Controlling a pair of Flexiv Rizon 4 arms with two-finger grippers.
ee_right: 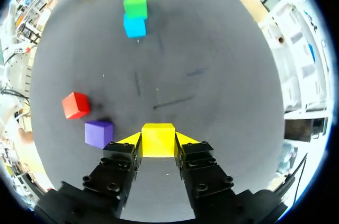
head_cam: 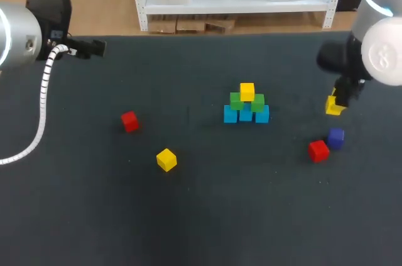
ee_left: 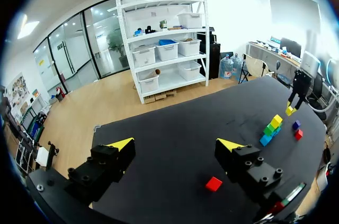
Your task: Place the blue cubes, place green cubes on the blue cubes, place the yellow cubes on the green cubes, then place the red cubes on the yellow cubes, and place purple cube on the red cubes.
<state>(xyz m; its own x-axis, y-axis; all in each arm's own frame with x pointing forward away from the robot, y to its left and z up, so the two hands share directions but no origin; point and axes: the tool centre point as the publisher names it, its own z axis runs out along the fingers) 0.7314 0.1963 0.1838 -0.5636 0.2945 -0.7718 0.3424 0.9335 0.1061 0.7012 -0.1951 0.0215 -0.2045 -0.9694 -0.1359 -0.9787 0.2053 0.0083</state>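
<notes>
The dark desk (head_cam: 201,216) carries a row of blue cubes (head_cam: 245,116) at its middle, a red cube (head_cam: 130,121) at the left, a yellow cube (head_cam: 166,160) nearer, and at the right a second red cube (head_cam: 318,150) just beside a purple cube (head_cam: 335,138).

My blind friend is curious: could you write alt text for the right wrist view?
The jaws are shut on a yellow cube. Beside them, a purple cube and a red cube lie on the dark table; farther ahead stands a stack of blue, green and yellow cubes.
</notes>
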